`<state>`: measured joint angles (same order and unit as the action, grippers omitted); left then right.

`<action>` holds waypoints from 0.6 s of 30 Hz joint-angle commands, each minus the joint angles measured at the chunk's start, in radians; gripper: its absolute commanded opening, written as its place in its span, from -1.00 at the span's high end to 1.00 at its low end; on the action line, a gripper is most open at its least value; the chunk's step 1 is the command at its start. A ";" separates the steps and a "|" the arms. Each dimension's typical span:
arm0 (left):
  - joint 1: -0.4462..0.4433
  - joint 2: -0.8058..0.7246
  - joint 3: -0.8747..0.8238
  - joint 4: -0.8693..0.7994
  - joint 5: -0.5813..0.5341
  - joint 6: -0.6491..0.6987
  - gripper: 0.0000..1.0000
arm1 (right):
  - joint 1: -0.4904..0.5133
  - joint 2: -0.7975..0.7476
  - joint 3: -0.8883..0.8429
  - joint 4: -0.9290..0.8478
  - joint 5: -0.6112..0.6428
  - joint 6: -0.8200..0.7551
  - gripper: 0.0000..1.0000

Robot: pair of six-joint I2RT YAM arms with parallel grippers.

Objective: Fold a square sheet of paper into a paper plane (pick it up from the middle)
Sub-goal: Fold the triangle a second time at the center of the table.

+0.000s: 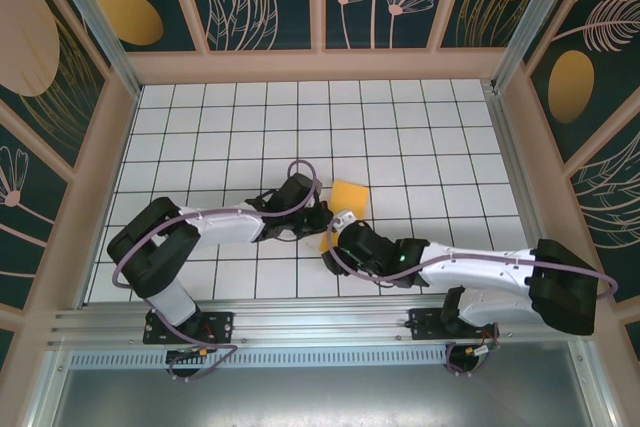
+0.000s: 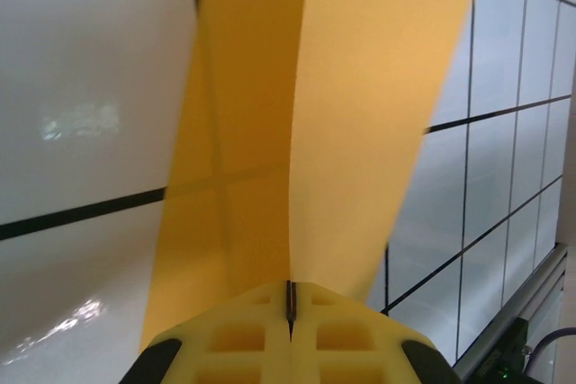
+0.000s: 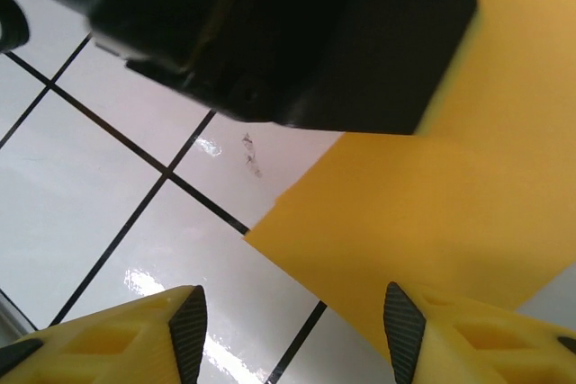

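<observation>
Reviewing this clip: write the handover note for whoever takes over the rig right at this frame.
Left gripper: shut on the square sheet of paper, pinching it so that part of it stands up in a curl above the table.
Right gripper: open and empty, low over an edge of the sheet, close beside the left gripper.
Done: the sheet is grasped near mid-table, and faint tile lines show through it.
Left: there is no dart shape yet, so the plane's main folds probably all remain.
</observation>
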<state>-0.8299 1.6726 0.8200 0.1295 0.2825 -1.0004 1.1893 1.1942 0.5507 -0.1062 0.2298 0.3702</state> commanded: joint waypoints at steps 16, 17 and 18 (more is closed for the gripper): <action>0.011 0.071 0.094 -0.059 0.019 -0.011 1.00 | 0.037 0.143 0.071 0.061 0.257 -0.088 -0.10; 0.012 0.071 0.095 -0.059 0.021 -0.010 1.00 | 0.037 0.141 0.071 0.057 0.261 -0.086 -0.01; 0.011 0.071 0.096 -0.059 0.021 -0.011 1.00 | 0.038 0.139 0.071 0.052 0.263 -0.085 0.05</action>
<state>-0.8246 1.7321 0.8894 0.0959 0.2886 -1.0073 1.2194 1.3418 0.5900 -0.0341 0.4274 0.2962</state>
